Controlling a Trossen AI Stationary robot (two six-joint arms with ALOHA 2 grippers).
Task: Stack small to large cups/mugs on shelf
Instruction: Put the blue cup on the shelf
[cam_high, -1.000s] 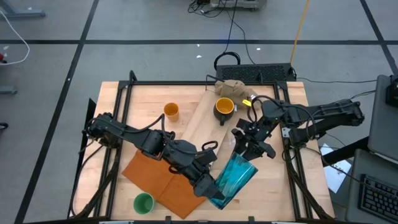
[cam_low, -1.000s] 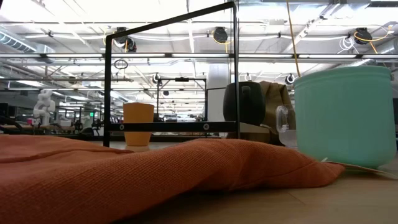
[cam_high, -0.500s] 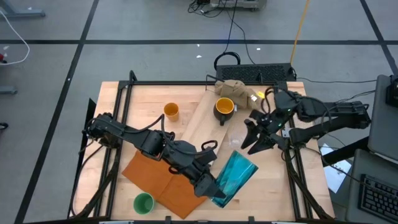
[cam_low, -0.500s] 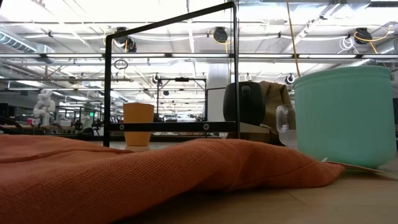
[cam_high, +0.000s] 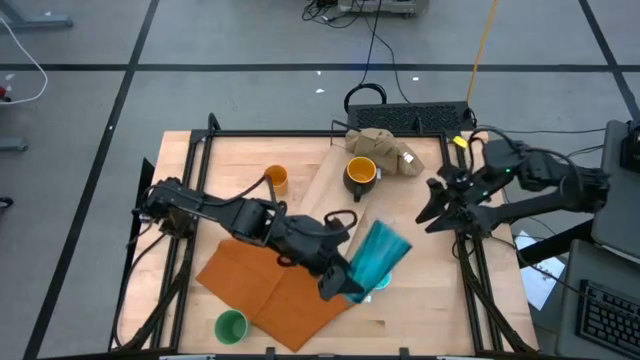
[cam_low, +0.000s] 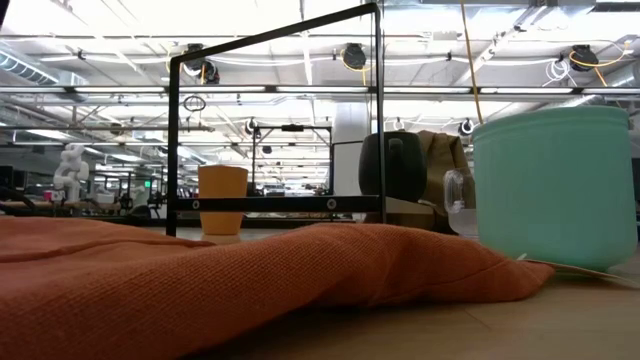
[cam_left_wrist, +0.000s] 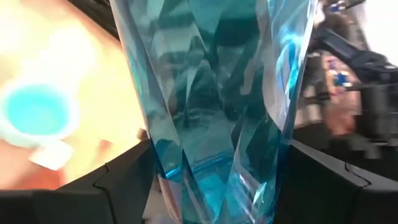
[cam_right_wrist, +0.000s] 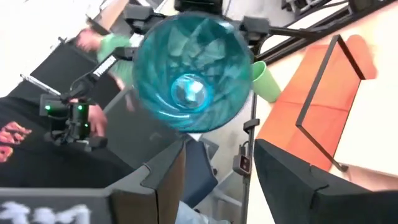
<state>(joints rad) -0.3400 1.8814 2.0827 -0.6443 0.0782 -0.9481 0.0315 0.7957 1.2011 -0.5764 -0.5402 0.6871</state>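
Reaching far across the surface (cam_high: 440, 300), the left arm is stretched long and high. Its gripper (cam_high: 348, 284) has its jaws clenched on the bottom end of the tumbler (cam_high: 381, 250). The tumbler is tilted. Its open mouth points away from these jaws, toward the right gripper (cam_high: 432, 203).

The right arm is bent at the side of the surface. Its jaws are spread apart and hold nothing. They are well apart from the tumbler's mouth and face it, so the right wrist view looks straight down into the tumbler.

There are two arms and one tumbler. There is one dark mug (cam_high: 360, 173) with yellow inside. It stands on the shelf (cam_high: 325, 200), far past the left jaws and off to the side of the right jaws. There is one orange cup (cam_high: 274, 179), just beside the left arm and well behind its jaws. There is one green cup (cam_high: 231, 325), well apart from both jaws, near the front edge. There is one blue mug (cam_left_wrist: 37, 115), down below the left jaws. There is one clear glass (cam_low: 453, 205); I cannot tell how near the jaws it is. That makes six cups.

One orange sheet (cam_high: 262, 288) lies under the left arm. One tan cloth lump (cam_high: 385, 148) sits beside the dark mug.
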